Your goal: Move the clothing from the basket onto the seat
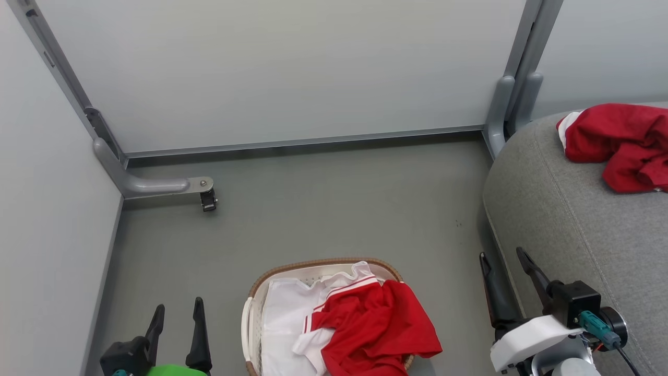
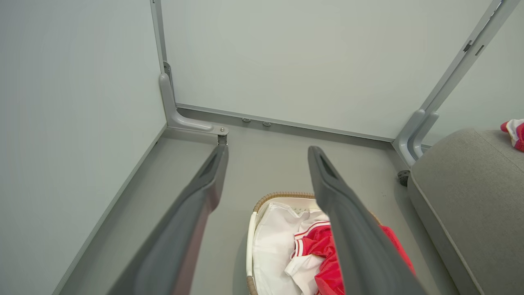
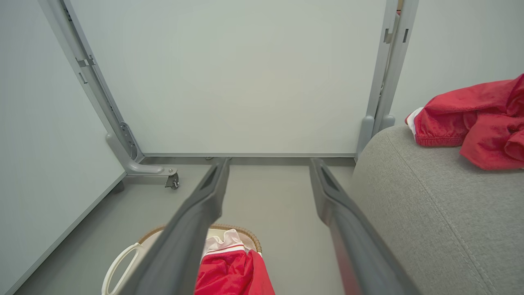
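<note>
The left claw (image 1: 178, 305) hangs open and empty over the floor (image 1: 334, 209), just left of the basket (image 1: 292, 267). A red jersey (image 1: 376, 324) lies heaped in the basket's right half, draped over its rim, between the two claws. The right claw (image 1: 501, 254), likewise open and empty, sits beside the seat (image 1: 563, 224). A second jersey (image 1: 621, 141) lies on the seat, well beyond that claw.
</note>
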### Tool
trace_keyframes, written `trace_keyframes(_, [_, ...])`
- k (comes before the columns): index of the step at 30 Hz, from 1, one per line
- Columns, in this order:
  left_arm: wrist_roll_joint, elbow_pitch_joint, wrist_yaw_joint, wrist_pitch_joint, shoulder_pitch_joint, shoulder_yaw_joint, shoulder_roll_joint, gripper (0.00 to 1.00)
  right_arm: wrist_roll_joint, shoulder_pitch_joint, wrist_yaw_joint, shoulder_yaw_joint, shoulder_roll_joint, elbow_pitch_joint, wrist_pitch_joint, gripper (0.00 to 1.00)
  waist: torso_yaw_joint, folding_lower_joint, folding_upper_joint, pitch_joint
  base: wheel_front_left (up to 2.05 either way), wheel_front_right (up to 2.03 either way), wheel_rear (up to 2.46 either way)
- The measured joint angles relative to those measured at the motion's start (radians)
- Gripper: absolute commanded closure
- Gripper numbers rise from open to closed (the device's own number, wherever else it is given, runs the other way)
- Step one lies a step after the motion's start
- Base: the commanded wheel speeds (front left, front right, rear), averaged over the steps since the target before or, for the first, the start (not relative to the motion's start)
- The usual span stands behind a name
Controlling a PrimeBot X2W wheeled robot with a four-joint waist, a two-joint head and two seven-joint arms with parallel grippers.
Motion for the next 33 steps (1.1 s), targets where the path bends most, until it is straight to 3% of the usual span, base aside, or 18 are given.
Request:
trace_keyframes(18, [0.013,0.015,-0.015,0.007,-0.03,-0.019,-0.003,0.0,-0.001,-0.007,0.0,-0.013,0.0,0.003,0.0,0.0,-0.005,0.0,0.0,0.019,0.0,0.0,0.0])
trace_keyframes(26, [0.042,0.003,-0.048,0.047,-0.159,-0.092,-0.031,0.0,-0.037,-0.072,0.0,-0.086,0.0,-0.044,0.0,0.0,-0.012,0.0,0.0,0.088,0.0,0.0,0.0])
trace_keyframes(33, [0.099,0.089,-0.08,0.105,-0.332,-0.181,-0.062,0.0,-0.045,-0.179,0.0,-0.1,0.0,-0.095,0.0,0.0,-0.034,0.0,0.0,0.203,0.0,0.0,0.0])
